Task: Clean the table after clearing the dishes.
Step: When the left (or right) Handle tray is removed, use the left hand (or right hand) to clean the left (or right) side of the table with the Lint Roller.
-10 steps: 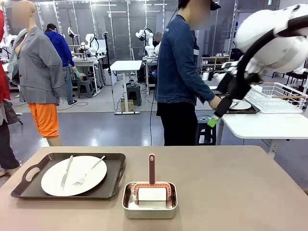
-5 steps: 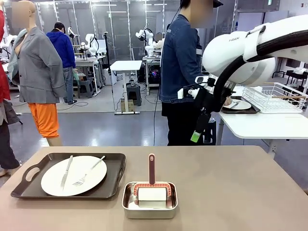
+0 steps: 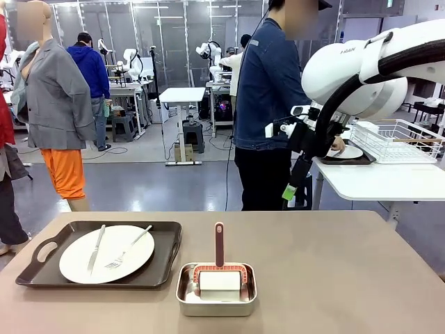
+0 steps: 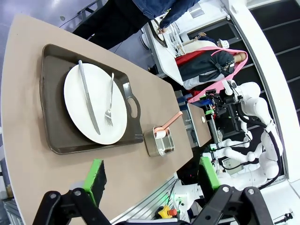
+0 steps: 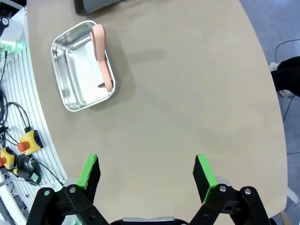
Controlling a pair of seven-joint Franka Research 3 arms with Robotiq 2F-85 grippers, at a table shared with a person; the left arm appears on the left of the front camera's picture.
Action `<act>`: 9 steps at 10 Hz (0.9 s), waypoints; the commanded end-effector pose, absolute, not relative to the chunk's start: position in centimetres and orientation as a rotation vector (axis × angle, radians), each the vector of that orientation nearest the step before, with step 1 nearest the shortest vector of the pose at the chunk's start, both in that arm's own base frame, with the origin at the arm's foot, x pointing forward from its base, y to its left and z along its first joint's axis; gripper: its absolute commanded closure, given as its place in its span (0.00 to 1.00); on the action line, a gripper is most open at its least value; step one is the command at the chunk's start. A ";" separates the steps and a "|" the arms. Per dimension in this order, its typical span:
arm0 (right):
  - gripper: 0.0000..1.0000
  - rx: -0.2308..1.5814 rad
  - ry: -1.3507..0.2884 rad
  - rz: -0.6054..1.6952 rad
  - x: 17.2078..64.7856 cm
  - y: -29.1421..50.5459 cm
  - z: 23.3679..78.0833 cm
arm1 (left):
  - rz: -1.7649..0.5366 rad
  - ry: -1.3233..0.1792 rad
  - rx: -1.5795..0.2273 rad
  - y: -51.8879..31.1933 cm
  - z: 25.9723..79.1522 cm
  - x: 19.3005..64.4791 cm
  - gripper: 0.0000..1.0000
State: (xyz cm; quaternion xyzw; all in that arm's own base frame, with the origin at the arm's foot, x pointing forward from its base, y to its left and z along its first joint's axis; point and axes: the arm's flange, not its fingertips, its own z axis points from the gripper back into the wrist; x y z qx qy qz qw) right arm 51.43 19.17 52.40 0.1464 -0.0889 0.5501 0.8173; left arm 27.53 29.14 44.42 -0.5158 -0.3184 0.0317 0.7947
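Jaws spread wide on both, nothing between them. My right gripper (image 5: 146, 164) hangs above the table (image 5: 187, 93); left wrist camera sees the plate (image 4: 99, 89).

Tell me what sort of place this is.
Probably a robotics lab staged for dining chores: a white robot arm hangs above the table, a yellow emergency-stop box sits beside it, and a plate waits on a tray.

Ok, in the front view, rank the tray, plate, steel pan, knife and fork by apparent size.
1. tray
2. plate
3. steel pan, only slightly smaller-looking, and nearer the camera
4. fork
5. knife, shorter-looking
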 end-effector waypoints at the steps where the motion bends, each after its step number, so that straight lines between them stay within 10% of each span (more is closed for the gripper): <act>1: 0.00 0.312 -0.190 1.171 51.5 19.1 52.4 | 0.059 -0.693 -1.118 29.2 44.5 27.2 0.00; 9: 0.00 0.242 0.057 1.492 52.3 34.2 47.9 | 0.059 -0.693 -1.118 29.2 44.5 27.2 0.00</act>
